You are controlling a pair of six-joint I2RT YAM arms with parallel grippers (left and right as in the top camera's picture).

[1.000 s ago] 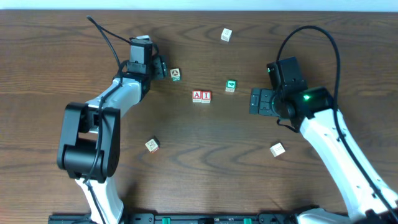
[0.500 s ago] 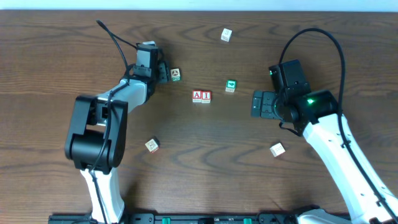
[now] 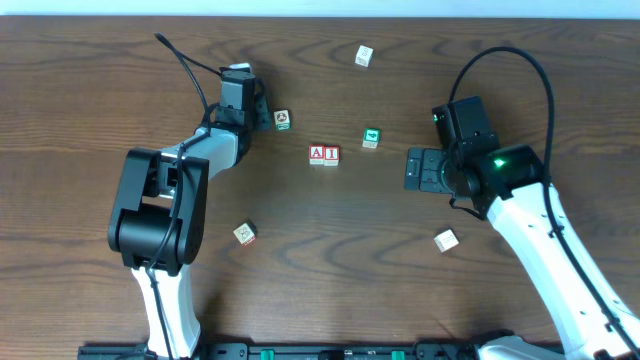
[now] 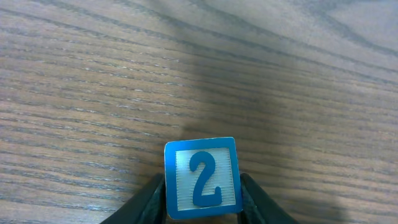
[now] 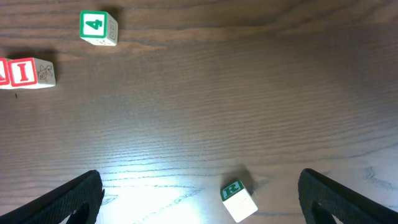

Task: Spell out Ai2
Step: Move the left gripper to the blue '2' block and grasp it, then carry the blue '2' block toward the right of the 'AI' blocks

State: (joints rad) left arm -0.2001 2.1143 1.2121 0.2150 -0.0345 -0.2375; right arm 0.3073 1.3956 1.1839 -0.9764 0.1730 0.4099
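1. Change noted: against the overhead view a second earlier, the left arm has swung its elbow inward and carried the left claw a little down and to the right. It now sits at the left-centre of the counter. The right arm drew back slightly to the right and has been steady for the last half second.
2. Left claw: pinched on the blue 2 block, one finger against each side, with the numeral facing the wrist camera. Whether the block rests on the wood or is just clear of it cannot be told.
3. Right claw: spread wide and holding nothing, with the R block lying between its fingers but untouched.
4. Task items: the A block and I block lie touching, side by side, mid-counter. The place to the right of the I is bare.
5. Judgement: two characters are set and the third is in hand. It has yet to cross past the green-marked block to reach the I.
6. Strays: the 4 block lies near the open place and may crowd the drop.
7. Containers: none in view; nothing to report inside any.
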